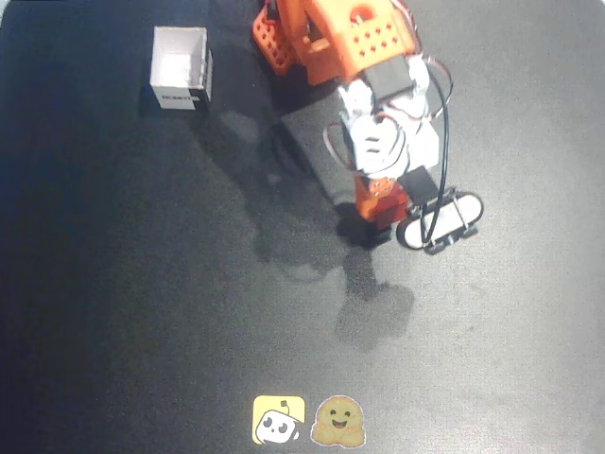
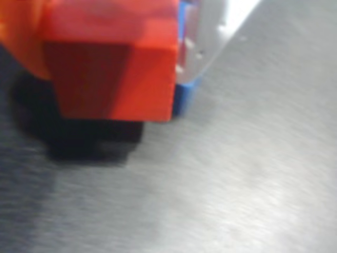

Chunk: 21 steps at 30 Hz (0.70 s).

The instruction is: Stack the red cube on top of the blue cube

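Observation:
In the wrist view the red cube [image 2: 113, 68] sits large and close at the upper left, between an orange finger [image 2: 18, 37] on its left and a white finger [image 2: 210, 37] on its right. My gripper [image 2: 116, 52] is shut on it. A thin strip of the blue cube [image 2: 183, 100] peeks out at the red cube's right edge, touching or just behind it; the rest is hidden. A dark shadow lies on the table under the red cube. From overhead, the gripper [image 1: 383, 213] points down right of centre with the red cube [image 1: 388, 205] in it.
A white open box [image 1: 180, 68] stands at the upper left of the dark table. A dark shadow [image 1: 317, 142] lies under the arm near its orange base [image 1: 321, 38]. Two stickers [image 1: 307, 420] sit at the front edge.

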Available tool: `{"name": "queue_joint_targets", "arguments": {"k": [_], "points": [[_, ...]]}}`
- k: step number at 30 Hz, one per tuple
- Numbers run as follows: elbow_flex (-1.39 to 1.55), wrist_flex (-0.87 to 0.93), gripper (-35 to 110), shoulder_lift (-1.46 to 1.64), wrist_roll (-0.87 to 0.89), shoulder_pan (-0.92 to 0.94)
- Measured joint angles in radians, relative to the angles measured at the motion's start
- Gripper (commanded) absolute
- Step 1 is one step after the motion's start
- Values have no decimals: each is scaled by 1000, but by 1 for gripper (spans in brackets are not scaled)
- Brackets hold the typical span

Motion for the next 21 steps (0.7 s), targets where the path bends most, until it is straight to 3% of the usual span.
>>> {"name": "queue_joint_targets", "arguments": {"k": [6,15,21], "points": [[-17,21,0,-6,-28,-3],[71,52,0,106,301,-49],[71,52,0,112,410,-46]]}}
